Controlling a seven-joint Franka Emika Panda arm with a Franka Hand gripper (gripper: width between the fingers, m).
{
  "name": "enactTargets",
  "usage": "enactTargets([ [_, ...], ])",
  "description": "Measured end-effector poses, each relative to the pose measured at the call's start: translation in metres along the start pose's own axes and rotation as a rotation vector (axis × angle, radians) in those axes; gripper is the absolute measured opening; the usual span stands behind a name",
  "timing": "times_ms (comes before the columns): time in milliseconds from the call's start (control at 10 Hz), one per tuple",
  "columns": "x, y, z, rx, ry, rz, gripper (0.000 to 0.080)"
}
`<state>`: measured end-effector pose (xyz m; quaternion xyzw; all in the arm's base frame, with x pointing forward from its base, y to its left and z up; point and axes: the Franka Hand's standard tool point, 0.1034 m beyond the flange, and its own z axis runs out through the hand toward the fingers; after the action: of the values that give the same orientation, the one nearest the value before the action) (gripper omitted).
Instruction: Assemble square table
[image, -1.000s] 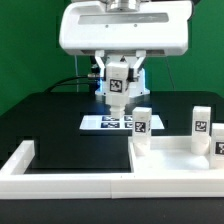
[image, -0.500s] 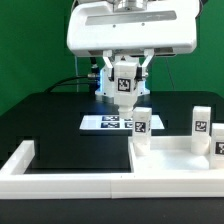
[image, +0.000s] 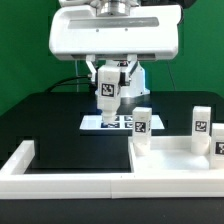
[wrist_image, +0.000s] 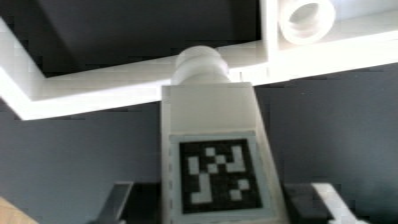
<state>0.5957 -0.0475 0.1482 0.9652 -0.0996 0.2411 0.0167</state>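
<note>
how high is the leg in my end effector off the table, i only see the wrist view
observer: The leg in the end effector hangs in the air, clear of the black table, over the white border wall.
operator: where are the other legs
observer: The three other legs stand upright on the exterior view's right.
operator: and the slab
observer: The slab lies flat by those legs, next to the white border wall.

hand (wrist_image: 217, 205) fingertips perhaps cropped, beside held leg block (wrist_image: 214, 140)
</note>
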Motion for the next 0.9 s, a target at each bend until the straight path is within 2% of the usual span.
enactTargets([
  [100,-0.005,-0.023,0.010,0.011,0.013,0.065,0.0291],
  [200,-0.010,-0.052,0.019,0.027,0.008,0.158,0.0291],
  [300,-0.014,-0.075,0.028,0.031,0.012,0.215,0.0291],
  [500,-0.010,-0.065,0.027,0.013,0.019,0.161,0.0291],
  [700,-0.012,-0.066,0.028,0.014,0.017,0.158,0.0291],
  [800,-0.010,-0.063,0.028,0.009,0.037,0.143,0.0291],
  [900,-0.006,-0.054,0.031,-0.005,0.099,0.122,0.0291],
])
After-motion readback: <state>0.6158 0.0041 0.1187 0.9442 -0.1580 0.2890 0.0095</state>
